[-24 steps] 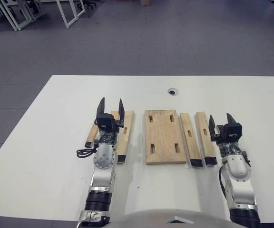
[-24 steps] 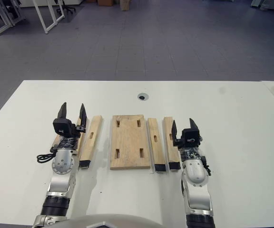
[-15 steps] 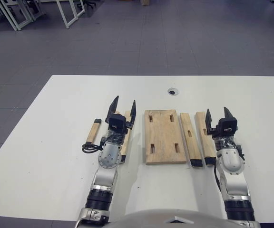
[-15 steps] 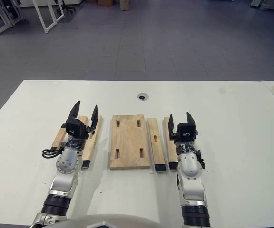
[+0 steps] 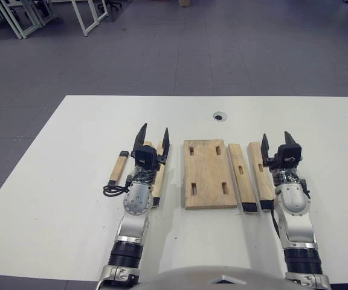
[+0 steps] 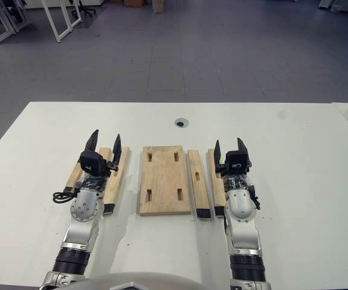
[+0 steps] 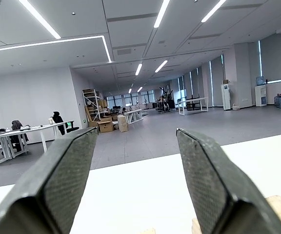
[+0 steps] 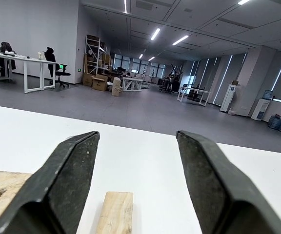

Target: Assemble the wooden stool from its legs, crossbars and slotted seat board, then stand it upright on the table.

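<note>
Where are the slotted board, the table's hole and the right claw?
slotted seat board [image 5: 208,174], left eye view, middle of top face.
table hole [image 5: 220,116], left eye view, dark centre.
right gripper [image 5: 276,136], left eye view, midway between fingertips.

grey tiled floor [image 5: 222,48] runs back to white desk frames [image 5: 89,15]; long ceiling strip lights [image 7: 38,19], tall windows [image 7: 272,56], a shelving rack [image 8: 92,53], desks with chairs [image 8: 26,59] by a pale wall [image 8: 33,24].

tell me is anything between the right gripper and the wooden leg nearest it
Nothing visible does. The right gripper is open right by the far end of the outermost wooden leg; the next leg and the slotted seat board lie farther toward the robot's left.
</note>
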`<state>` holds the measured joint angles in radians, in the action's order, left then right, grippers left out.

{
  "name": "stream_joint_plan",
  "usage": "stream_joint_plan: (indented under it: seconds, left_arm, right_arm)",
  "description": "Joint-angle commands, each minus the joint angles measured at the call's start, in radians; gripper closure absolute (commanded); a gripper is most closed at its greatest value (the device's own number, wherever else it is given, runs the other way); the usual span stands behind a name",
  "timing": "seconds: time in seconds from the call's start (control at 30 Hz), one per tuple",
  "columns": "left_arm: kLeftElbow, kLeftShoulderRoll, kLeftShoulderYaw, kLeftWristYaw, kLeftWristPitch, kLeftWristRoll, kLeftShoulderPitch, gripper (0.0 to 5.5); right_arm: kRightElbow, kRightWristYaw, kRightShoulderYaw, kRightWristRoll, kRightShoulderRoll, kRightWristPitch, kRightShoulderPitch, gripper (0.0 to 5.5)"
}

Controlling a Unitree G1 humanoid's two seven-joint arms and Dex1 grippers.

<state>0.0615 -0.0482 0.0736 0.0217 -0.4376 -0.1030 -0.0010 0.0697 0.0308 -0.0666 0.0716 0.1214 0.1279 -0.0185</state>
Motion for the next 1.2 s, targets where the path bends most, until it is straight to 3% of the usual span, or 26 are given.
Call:
stream_joint_plan:
  seconds: [0.03,0.3,0.53,0.87,1.07,1.2]
  left_arm:
    - [0.009,0.000,-0.006,-0.006,0.010,-0.002,0.008,2.49]
    - [0.015,0.001,-0.015,-0.007,0.014,0.003,0.002,2.49]
    - [0.021,0.005,-0.018,-0.011,0.012,0.001,-0.005,2.49]
    - [0.022,0.004,-0.023,-0.011,0.012,0.003,-0.003,2.49]
    - [0.008,0.007,-0.031,-0.014,0.016,0.002,0.021,2.49]
    - [-0.005,0.018,-0.029,-0.026,0.018,-0.004,0.043,2.49]
  right_arm:
    - [0.012,0.004,-0.004,-0.027,-0.009,-0.025,0.007,2.42]
    - [0.018,-0.009,0.000,-0.027,-0.010,-0.053,0.010,2.08]
    - [0.014,-0.019,-0.004,-0.028,-0.008,-0.059,0.017,1.24]
    - [0.023,-0.023,-0.017,-0.041,0.000,-0.071,-0.009,1.67]
    - [0.042,0.099,-0.168,-0.148,0.125,-0.102,-0.176,1.67]
    - [0.018,0.220,-0.199,-0.253,0.167,-0.162,-0.235,1.67]
